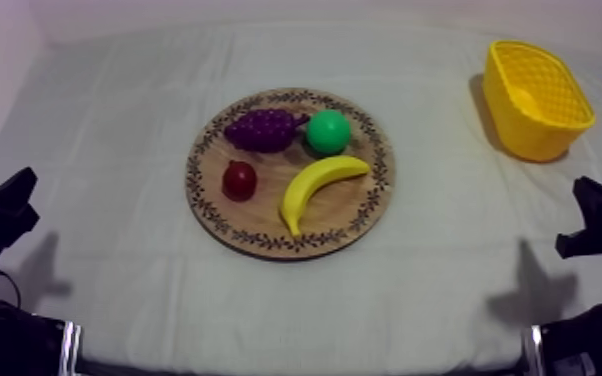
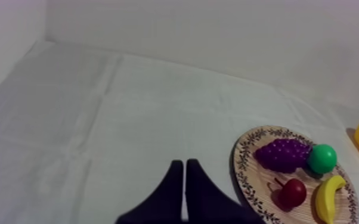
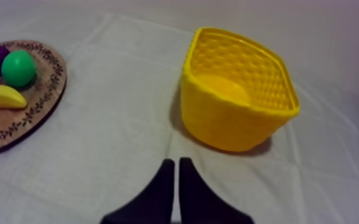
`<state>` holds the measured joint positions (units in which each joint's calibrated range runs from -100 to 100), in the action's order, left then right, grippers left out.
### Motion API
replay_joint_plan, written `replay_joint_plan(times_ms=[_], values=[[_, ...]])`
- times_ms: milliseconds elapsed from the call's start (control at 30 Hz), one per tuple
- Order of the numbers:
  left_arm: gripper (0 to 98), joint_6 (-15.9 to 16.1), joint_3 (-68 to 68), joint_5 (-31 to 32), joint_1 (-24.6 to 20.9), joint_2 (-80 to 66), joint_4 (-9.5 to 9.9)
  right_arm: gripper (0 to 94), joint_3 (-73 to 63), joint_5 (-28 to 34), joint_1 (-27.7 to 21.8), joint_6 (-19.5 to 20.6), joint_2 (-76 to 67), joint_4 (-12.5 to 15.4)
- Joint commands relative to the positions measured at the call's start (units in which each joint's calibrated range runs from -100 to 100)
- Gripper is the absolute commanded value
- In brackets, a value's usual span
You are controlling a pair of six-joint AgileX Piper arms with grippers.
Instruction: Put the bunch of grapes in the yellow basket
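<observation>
Grey-white cloth point(image 1: 115, 150) covers the table, with the board point(image 1: 265, 215) at its middle, flat, so all its fruit lies open to a reach from above. Well apart from the board, off its far right side, stands the basket point(image 1: 530, 135), mouth up and holding nothing, ready to receive. On the board, the banana point(image 1: 317, 185) curves along the near right rim. The grapes point(image 1: 262, 129) lie at the board's far edge, just beside a green fruit point(image 1: 328, 131) and untouched. The small red fruit point(image 1: 239, 180) sits at the board's near left. Left gripper point(image 2: 183, 164) and right gripper point(image 3: 175, 161) rest well short of the board, each with fingers pressed together on nothing. By my reading the pick has not begun.
</observation>
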<state>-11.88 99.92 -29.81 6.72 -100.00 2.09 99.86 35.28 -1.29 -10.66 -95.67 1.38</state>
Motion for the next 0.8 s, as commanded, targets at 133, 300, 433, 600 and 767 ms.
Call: replay_joint_plan(times_ms=[133,300,433,600,767], values=[[0.1,0.0,0.0,0.0,0.0,0.0,-0.02,0.5,0.0,0.6,0.0,-0.4,0.0,0.0],[0.1,0.0,0.0,0.0,0.0,0.0,-0.02,0.5,0.0,1.2,-0.2,-0.3,0.0,0.1],[0.1,0.0,0.0,0.0,0.0,0.0,-0.02,0.5,-0.8,1.8,-0.6,-2.7,0.6,0.7],[0.1,0.0,0.0,0.0,0.0,0.0,-0.02,0.5,-6.8,3.3,0.3,-2.6,4.6,-0.7],[0.1,0.0,0.0,0.0,0.0,0.0,-0.02,0.5,-16.2,5.2,1.3,-2.3,11.6,-1.5]])
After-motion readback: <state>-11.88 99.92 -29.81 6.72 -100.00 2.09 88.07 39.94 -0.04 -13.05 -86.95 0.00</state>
